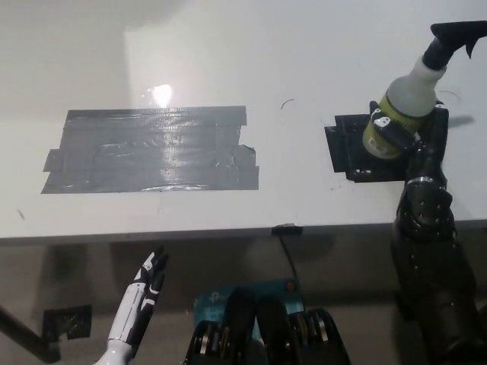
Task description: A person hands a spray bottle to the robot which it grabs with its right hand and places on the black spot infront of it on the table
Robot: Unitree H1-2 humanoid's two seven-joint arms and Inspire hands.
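The white left robot hand [149,277] hangs below the tabletop's [228,61] near edge at the lower left, fingers straight and apart, holding nothing; a grey tape patch [152,149] lies on the tabletop's left half. Near the right edge, the black right robot hand [411,141] is wrapped around the spray bottle [403,103]; the bottle tilts, nozzle toward the far right corner, over the black spot [351,148].
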